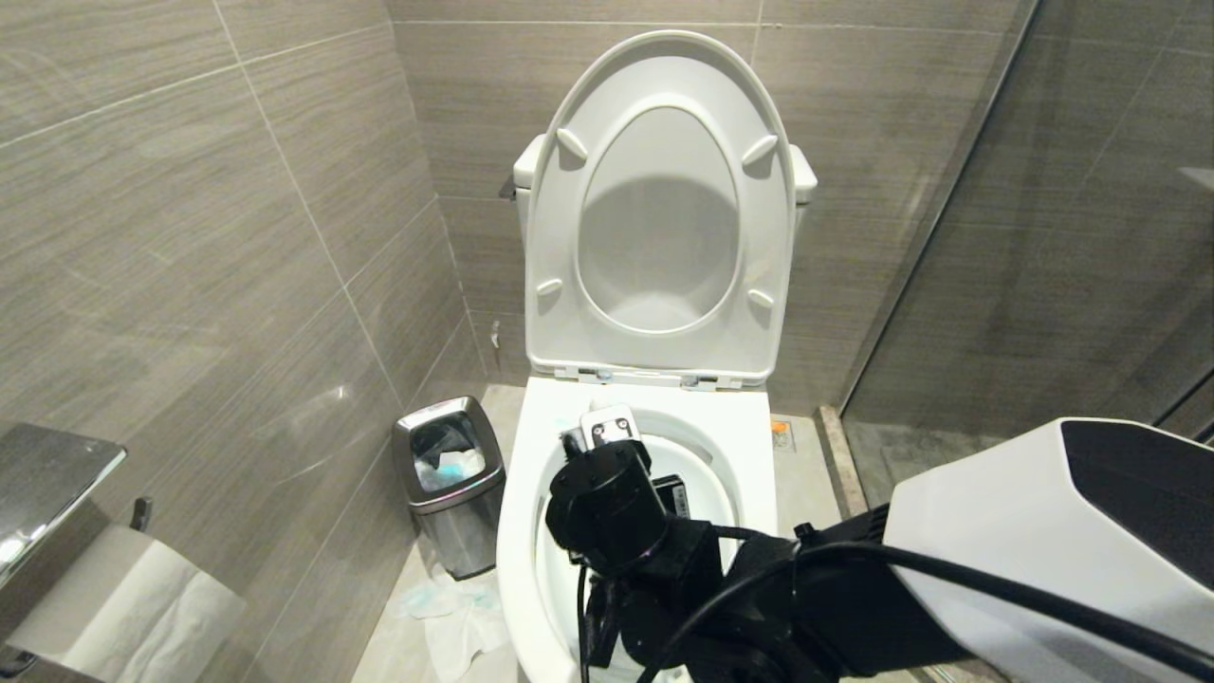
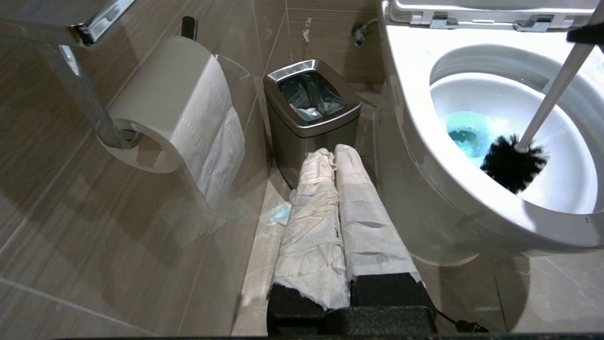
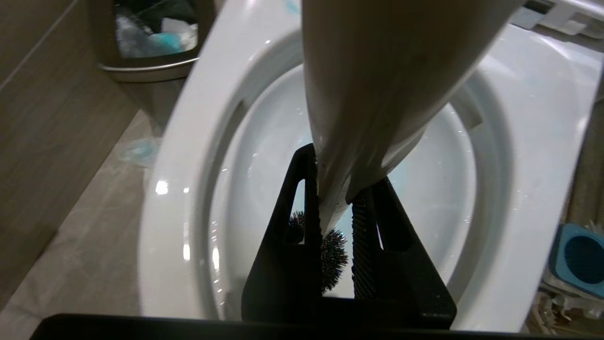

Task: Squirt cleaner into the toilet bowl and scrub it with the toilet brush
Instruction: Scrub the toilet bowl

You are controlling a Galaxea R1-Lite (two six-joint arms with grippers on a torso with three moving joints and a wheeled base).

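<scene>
The white toilet bowl [image 1: 517,531] [image 2: 410,118] [image 3: 174,189] stands with its seat and lid [image 1: 659,66] raised. Turquoise cleaner [image 2: 465,134] tints the water at the bottom. My right gripper [image 3: 344,167] hangs over the bowl, shut on the white handle [image 3: 377,94] of the toilet brush. The handle [image 2: 552,94] slants down into the bowl, and the black bristle head [image 2: 513,163] [image 3: 332,257] sits low against the near inner wall. In the head view my right arm [image 1: 616,503] covers the bowl's middle. My left gripper [image 2: 330,153], its fingers wrapped in white paper, is shut and empty, low beside the toilet.
A steel waste bin [image 1: 449,479] [image 2: 311,101] stands on the floor left of the toilet, with crumpled tissue [image 1: 446,607] by it. A toilet paper roll [image 2: 179,104] hangs on the left wall. A blue brush holder [image 3: 578,257] sits right of the bowl. A glass partition [image 1: 1043,237] closes the right side.
</scene>
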